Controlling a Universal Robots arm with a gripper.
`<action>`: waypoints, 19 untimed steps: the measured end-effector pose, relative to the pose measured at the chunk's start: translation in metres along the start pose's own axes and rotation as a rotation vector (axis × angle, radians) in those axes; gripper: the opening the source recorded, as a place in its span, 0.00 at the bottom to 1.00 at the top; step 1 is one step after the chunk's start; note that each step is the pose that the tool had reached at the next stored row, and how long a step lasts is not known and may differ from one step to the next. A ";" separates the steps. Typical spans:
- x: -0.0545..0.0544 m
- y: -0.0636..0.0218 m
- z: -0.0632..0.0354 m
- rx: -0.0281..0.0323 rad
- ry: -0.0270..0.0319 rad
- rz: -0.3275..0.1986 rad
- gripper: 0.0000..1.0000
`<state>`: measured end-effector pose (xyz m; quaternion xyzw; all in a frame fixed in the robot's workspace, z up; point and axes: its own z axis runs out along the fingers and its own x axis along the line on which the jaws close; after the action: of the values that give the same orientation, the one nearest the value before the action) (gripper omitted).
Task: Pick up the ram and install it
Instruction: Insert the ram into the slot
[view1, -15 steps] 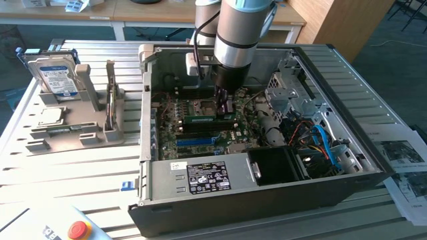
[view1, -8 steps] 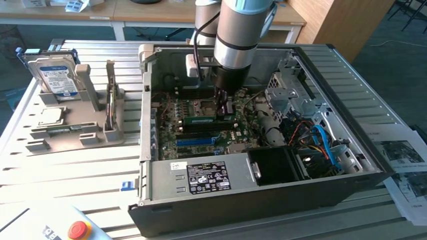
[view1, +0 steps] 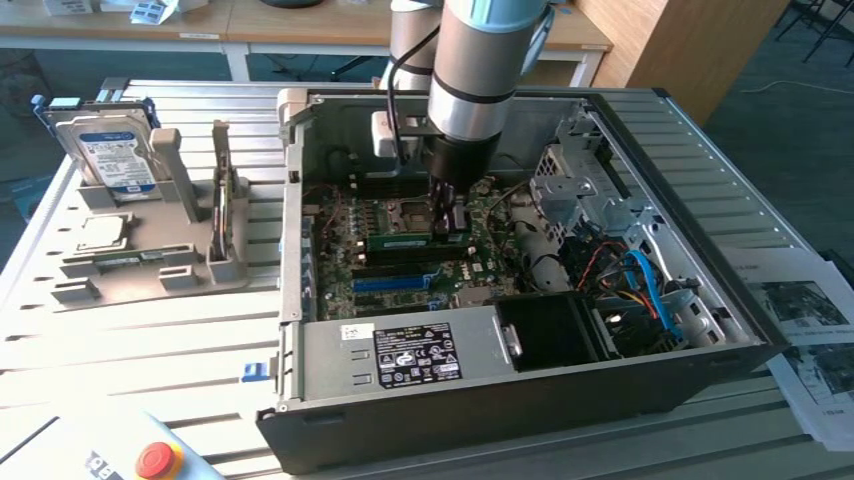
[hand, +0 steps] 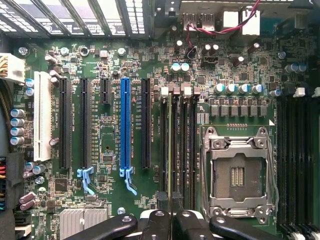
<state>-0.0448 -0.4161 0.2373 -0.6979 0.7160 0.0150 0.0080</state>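
Holding the ram (view1: 416, 240) edge-down at the memory slots (hand: 181, 145)
gripper (hand: 171, 217) fingers pinched nearly shut on it, stick straight below them, long axis parallel to the slots, CPU socket (hand: 239, 172) just beside.

You have a slim green ram stick (view1: 400, 240) over a darker green motherboard (hand: 110, 65), which carries a long blue plastic slot (hand: 124, 122) and a long white plastic slot (hand: 42, 122). Your end effector (hand: 170, 216) is black with silver screw heads. The slatted metal surface (view1: 134, 340) is pale grey and striped. The boxy silver hard drive (view1: 114, 150) has a blue-and-white label.
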 end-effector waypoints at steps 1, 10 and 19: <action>0.000 0.0000 0.0007 0.0000 0.0000 0.000 0.12; 0.001 0.0000 0.0027 -0.0001 0.0002 0.000 0.12; 0.003 0.0000 0.0045 -0.0001 0.0002 0.000 0.12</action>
<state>-0.0449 -0.4192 0.2327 -0.6979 0.7160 0.0149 0.0079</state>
